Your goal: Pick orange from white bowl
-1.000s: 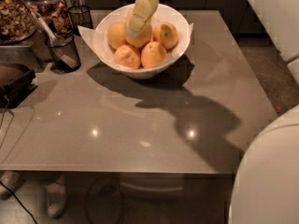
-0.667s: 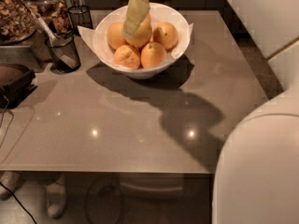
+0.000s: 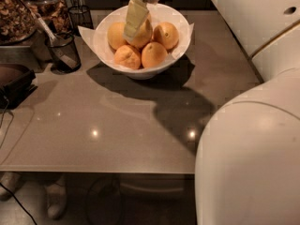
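Dim warm overhead light; two glare spots on table (image 3: pixel 70 121). Gripper (image 3: pixel 132 29) over bowl (image 3: pixel 183 40). Dark bowl & arm (image 3: pixel 248 158) shadows fall toward cam.

My gripper (image 3: pixel 135 20) is hanging from above into the white bowl (image 3: pixel 185 41), right over the orange (image 3: pixel 144 34). Smaller fruits (image 3: pixel 153 54) are crowding it on every side, leaving only the top approachable. A black wire cup (image 3: pixel 63 50) is standing just left of the bowl. Open tabletop (image 3: pixel 117 125) is stretching out in front, while my own white arm casing (image 3: pixel 248 158) is filling the right.
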`<state>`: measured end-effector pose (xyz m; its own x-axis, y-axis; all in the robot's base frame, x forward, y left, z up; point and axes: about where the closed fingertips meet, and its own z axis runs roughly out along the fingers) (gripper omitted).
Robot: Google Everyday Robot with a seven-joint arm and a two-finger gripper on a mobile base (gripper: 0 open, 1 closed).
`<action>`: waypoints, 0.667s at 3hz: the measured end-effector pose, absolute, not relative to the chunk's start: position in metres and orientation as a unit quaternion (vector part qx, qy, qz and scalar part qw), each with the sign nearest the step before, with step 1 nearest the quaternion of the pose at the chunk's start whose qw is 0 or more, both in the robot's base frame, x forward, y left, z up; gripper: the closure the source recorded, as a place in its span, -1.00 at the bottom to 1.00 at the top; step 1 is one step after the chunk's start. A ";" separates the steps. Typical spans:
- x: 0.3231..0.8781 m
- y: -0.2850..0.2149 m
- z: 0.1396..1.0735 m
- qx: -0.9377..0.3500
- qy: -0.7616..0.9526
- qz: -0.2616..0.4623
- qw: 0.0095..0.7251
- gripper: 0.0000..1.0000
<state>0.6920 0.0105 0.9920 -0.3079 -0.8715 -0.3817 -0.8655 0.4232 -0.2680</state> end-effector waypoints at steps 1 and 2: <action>0.700 0.007 0.979 -0.533 0.815 -0.006 0.225 -0.70; 0.706 0.011 0.968 -0.534 0.818 0.000 0.213 -0.70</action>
<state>0.7062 0.0113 0.9682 -0.3383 -0.8744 -0.3478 -0.8741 0.4289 -0.2280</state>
